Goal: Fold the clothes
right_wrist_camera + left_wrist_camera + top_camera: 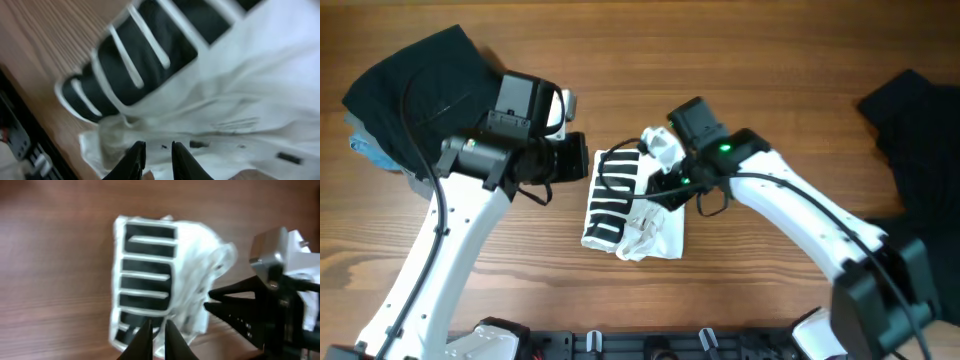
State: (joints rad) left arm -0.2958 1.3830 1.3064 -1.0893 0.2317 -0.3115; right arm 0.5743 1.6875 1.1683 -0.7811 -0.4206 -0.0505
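The white T-shirt (630, 205) lies folded into a small bundle mid-table, with its black striped print (147, 265) facing up on the left half. My left gripper (582, 160) is at the bundle's upper left edge. In the left wrist view its tips (157, 324) are shut, over the shirt's near edge. My right gripper (663, 188) is low over the bundle's upper right part. In the right wrist view its fingers (157, 146) stand a little apart above the rumpled white cloth (240, 100), with nothing seen between them. A loose black garment (415, 85) lies at the back left.
More black cloth (920, 130) lies at the right edge. A blue item (365, 150) shows under the back-left black garment. A black rail (650, 345) runs along the front edge. The right arm's gripper (225, 302) shows in the left wrist view.
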